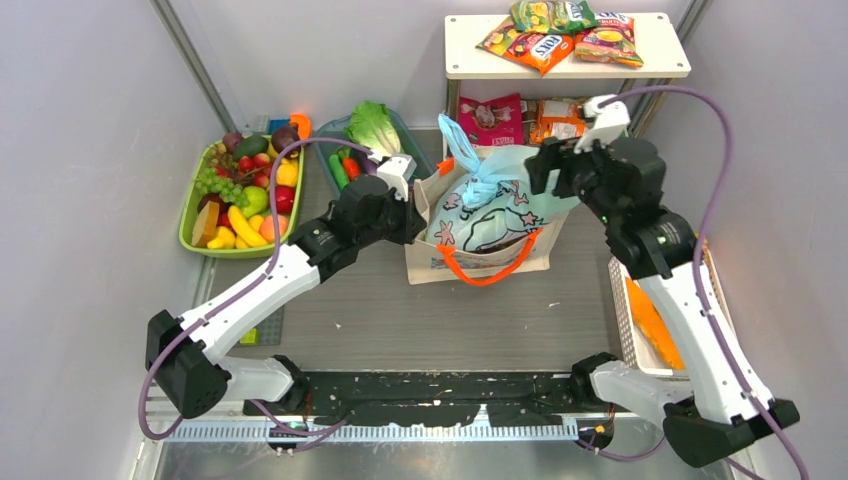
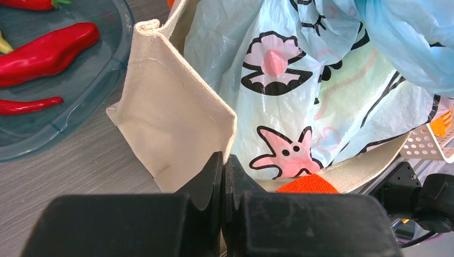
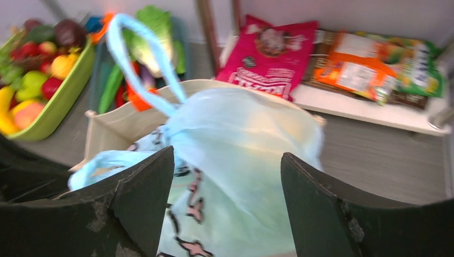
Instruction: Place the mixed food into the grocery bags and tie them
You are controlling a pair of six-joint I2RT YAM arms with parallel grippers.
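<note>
A beige canvas tote (image 1: 478, 262) with orange handles stands mid-table. Inside it sits a filled light-blue plastic bag (image 1: 495, 205) with cartoon prints, its handles twisted up at the top (image 1: 468, 150). My left gripper (image 1: 418, 215) is shut on the tote's left rim; in the left wrist view the canvas edge (image 2: 176, 112) runs down into the closed jaws (image 2: 224, 160). My right gripper (image 1: 538, 172) is open just over the plastic bag (image 3: 241, 134), whose top lies below the spread fingers (image 3: 227, 160). Snack packets (image 1: 545, 45) lie on the shelf, with more (image 3: 270, 53) below it.
A green tray of toy fruit (image 1: 190, 215) sits at the far left. Beside it is a blue-grey tray (image 1: 335, 130) holding a cabbage and red peppers (image 2: 48, 53). The white shelf (image 1: 660, 65) stands behind the tote, and a white mesh basket (image 1: 622, 320) is at the right.
</note>
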